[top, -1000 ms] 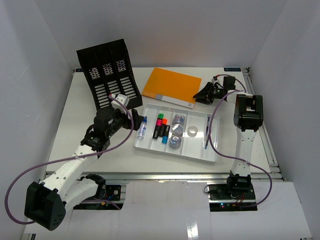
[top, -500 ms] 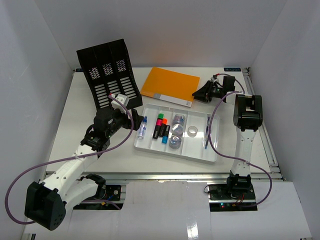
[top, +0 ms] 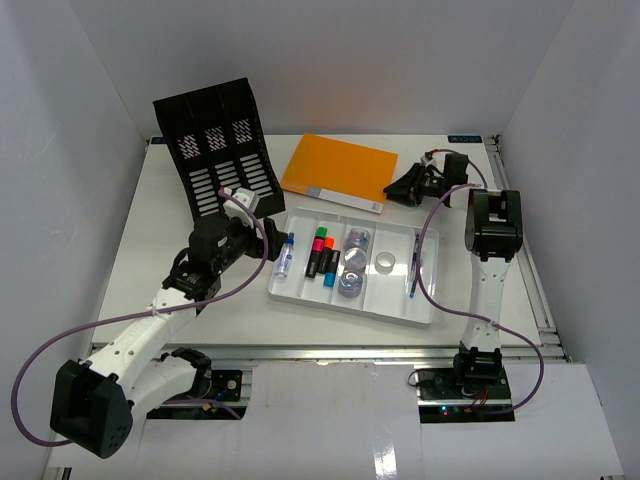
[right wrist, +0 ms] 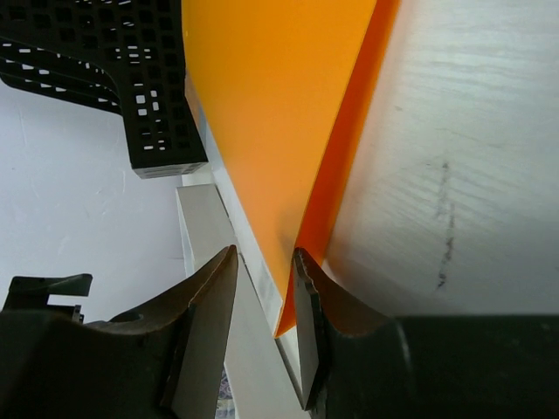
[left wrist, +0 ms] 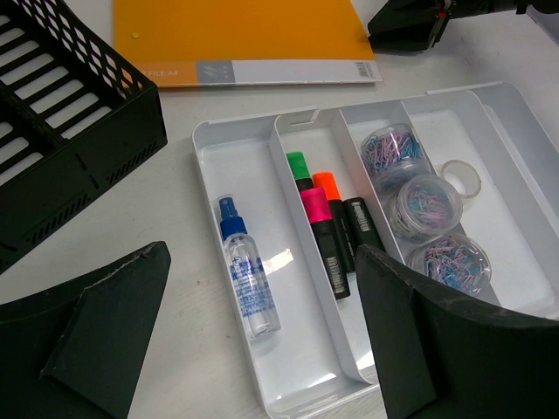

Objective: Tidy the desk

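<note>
Straddling the near-right corner of the orange folder (top: 338, 170) by the far edge of the desk (top: 140, 220), the right gripper (right wrist: 265, 255) is set narrow, probably for lifting it; a firm pinch cannot be confirmed. The left gripper (left wrist: 262, 253) is held wide above the spray bottle (left wrist: 246, 279) in the tray (left wrist: 210, 175).

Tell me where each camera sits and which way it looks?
Top external: high behind the arms, looking down on the wide white desk; both arms show, with left gripper and right gripper.
Left wrist: on the left arm, facing down at the white compartmented plastic tray; its black fingers frame the bottom.
Right wrist: on the right arm, low over the desk, facing the flat orange folder; its fingertips flank a corner.
Shared: all three show the folder.
</note>
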Controlling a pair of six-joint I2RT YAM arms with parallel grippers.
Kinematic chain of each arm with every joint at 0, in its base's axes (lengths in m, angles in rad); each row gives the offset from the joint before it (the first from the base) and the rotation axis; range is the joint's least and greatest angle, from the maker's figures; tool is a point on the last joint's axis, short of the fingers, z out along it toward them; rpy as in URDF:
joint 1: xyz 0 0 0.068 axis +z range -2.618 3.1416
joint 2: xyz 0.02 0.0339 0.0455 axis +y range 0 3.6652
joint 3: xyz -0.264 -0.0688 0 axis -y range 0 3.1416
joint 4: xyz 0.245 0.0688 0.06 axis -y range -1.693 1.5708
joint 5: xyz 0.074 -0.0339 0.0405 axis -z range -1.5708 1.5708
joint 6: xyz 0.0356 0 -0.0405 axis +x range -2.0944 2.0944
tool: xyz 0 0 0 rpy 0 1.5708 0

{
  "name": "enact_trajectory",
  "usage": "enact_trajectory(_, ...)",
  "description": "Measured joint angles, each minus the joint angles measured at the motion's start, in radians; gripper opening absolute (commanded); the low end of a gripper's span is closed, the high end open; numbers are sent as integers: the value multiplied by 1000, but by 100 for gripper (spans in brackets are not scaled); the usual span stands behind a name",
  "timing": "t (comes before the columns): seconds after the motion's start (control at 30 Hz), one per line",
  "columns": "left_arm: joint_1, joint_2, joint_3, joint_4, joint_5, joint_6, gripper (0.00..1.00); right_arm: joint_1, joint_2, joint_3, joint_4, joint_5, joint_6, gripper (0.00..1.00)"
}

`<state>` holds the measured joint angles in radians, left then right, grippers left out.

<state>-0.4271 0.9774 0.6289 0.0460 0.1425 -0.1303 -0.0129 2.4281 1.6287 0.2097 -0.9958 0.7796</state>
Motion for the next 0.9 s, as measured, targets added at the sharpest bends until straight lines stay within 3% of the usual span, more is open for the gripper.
enact_trajectory(0.9,7,16,0,0,5,3,98,56,84,126,-4,52,-22,33)
